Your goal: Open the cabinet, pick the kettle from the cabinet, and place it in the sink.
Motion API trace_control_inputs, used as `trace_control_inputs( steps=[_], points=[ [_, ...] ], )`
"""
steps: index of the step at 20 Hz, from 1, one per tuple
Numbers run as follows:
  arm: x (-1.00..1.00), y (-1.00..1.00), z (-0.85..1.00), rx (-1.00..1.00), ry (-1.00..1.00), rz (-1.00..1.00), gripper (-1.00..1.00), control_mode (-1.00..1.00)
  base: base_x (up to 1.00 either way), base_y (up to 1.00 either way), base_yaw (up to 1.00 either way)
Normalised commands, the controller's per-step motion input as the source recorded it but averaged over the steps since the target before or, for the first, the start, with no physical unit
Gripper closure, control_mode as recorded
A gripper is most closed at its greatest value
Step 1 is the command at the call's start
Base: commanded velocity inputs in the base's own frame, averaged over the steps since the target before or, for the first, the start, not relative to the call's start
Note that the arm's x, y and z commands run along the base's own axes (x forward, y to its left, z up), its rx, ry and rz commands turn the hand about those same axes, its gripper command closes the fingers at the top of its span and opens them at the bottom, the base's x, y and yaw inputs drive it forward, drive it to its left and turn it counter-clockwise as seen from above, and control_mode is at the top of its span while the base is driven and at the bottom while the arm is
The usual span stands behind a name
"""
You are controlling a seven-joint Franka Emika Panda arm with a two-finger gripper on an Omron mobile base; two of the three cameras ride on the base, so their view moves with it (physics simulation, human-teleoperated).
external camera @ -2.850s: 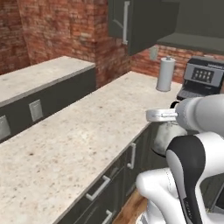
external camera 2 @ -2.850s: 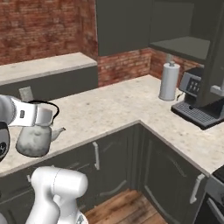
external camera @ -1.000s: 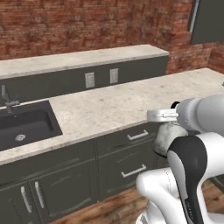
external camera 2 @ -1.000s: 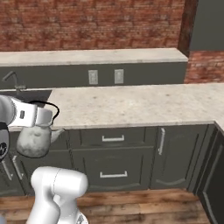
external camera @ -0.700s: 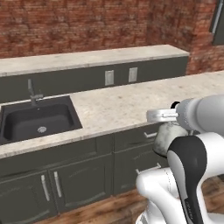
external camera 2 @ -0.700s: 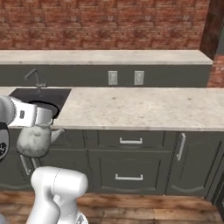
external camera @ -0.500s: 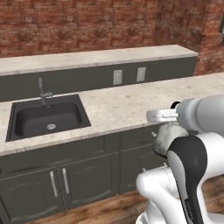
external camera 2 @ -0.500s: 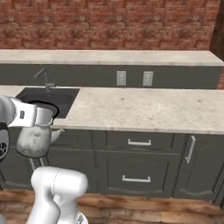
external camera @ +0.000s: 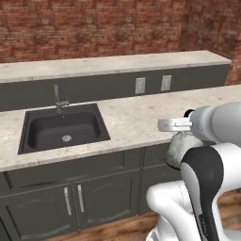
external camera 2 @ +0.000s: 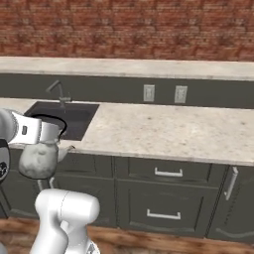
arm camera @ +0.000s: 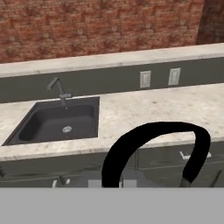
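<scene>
While I hang in front of the tabletop [external camera: 136, 117], the kettle [external camera 2: 38, 159] is off any surface, carried close to my arm below my jaws [external camera 2: 49, 132]. Left base view: its pale rounded body [external camera: 181, 146] sits partly hidden behind my dark elbow joint. Right base view: body under my white wrist, small spout pointing right, black arched handle up at the jaws. Hand view: that black handle [arm camera: 153, 146] arcs big across the bottom, right at the camera. Jaws' state: cannot tell, the fingertips themselves are hidden, though the kettle hangs from them by the handle.

Sink [external camera: 63, 127]: square black basin set in the tabletop, well apart from the kettle, to my left in the left base view. Round metal drain [external camera: 67, 138] near the basin's middle. Grey faucet [external camera: 58, 100] at the back rim, upright. In the right base view the sink [external camera 2: 74, 119] lies just behind my wrist, faucet [external camera 2: 58, 91] at its far edge. Hand view: sink [arm camera: 61, 120] upper left of the handle arc.

Two pale wall outlets [external camera: 152, 84] sit on the dark backsplash right of the sink. Raised ledge [external camera: 113, 63] runs above it, brick wall [external camera: 94, 28] behind. Dark low cabinets [external camera 2: 163, 198] with silver pulls under the tabletop, wood floor [external camera 2: 149, 240] below.
</scene>
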Motion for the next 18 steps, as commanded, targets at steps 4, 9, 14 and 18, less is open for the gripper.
trace_control_inputs(
  steps=[4, 9, 14, 18],
  points=[
    [0.00, 0.00, 0.00, 0.00, 0.00, 0.00, 1.00, 1.00, 0.49, 0.27, 0.13],
    [0.00, 0.00, 0.00, 0.00, 0.00, 0.00, 1.00, 1.00, 0.49, 0.20, 0.16],
    [0.00, 0.00, 0.00, 0.00, 0.00, 0.00, 1.00, 1.00, 0.21, 0.30, 0.18],
    [0.00, 0.00, 0.00, 0.00, 0.00, 0.00, 1.00, 1.00, 0.13, 0.52, 0.01]
  ],
)
